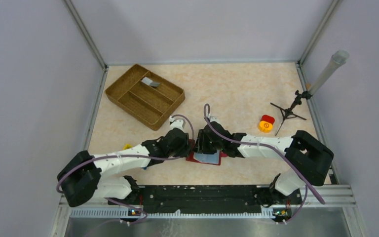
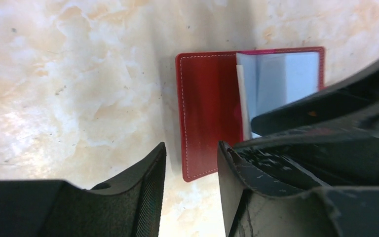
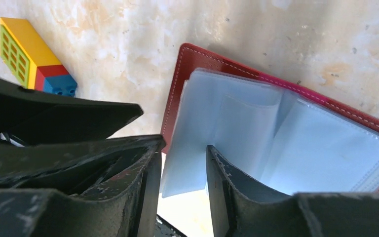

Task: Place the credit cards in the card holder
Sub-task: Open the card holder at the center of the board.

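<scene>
Both released – left end effector (image 2: 191, 148) and right end effector (image 3: 181, 148) hang jaws-apart over the open red leather card holder (image 2: 209, 113).

In the overhead view most of the card holder (image 1: 211, 159) is covered by the left gripper (image 1: 187, 147) and the right gripper (image 1: 203, 145), whose fingertips cannot be made out there. In the left wrist view its right part is hidden behind dark gripper bodies. In the right wrist view its right and lower edges are cut off. Of the toy block (image 1: 127, 146), only a yellow corner and a bit of blue are seen from above. No print can be read on the grey card (image 1: 150, 82).
</scene>
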Motion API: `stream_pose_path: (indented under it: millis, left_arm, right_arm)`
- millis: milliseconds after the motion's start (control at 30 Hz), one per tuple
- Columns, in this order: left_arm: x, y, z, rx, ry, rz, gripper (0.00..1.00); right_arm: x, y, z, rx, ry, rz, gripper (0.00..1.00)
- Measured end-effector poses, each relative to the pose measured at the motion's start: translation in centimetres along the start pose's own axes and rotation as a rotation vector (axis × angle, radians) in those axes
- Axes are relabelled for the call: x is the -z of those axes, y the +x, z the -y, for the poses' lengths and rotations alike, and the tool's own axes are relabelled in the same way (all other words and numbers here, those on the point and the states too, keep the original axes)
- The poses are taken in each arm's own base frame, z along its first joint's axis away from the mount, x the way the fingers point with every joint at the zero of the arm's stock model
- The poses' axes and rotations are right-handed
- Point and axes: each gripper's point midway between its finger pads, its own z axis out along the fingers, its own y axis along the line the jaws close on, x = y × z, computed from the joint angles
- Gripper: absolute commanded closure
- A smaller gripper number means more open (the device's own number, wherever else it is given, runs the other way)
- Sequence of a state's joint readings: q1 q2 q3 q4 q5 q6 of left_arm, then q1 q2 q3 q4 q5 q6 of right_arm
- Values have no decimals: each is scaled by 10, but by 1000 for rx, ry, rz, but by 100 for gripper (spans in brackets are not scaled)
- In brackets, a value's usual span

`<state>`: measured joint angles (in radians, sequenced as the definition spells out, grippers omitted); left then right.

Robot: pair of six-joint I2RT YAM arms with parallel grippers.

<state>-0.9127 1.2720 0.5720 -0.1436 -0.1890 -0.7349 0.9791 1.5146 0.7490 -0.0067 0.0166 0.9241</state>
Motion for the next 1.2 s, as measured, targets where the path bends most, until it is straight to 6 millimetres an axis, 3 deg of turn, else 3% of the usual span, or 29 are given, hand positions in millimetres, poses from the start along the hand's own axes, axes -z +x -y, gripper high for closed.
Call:
stream_pose_path:
  millis: [167, 433, 667, 867, 1200]
  left_arm:
    - [24, -18, 2, 13, 20, 71, 51]
    - [44, -24, -5, 29, 9, 105, 43]
    - [47, -26, 0, 44, 29, 92, 38]
    - [48, -30, 12, 57, 82, 90, 33]
    - [29, -26, 19, 61, 98, 59, 31]
  right_arm:
    - [0, -4, -3, 7, 0, 13, 51]
    - [-1, -8, -3, 6, 6, 29, 45]
    - [2, -12, -4, 5, 6, 49, 41]
    - [6, -12, 7, 3, 64, 63, 37]
    - [26, -21, 22, -26, 122, 134, 38]
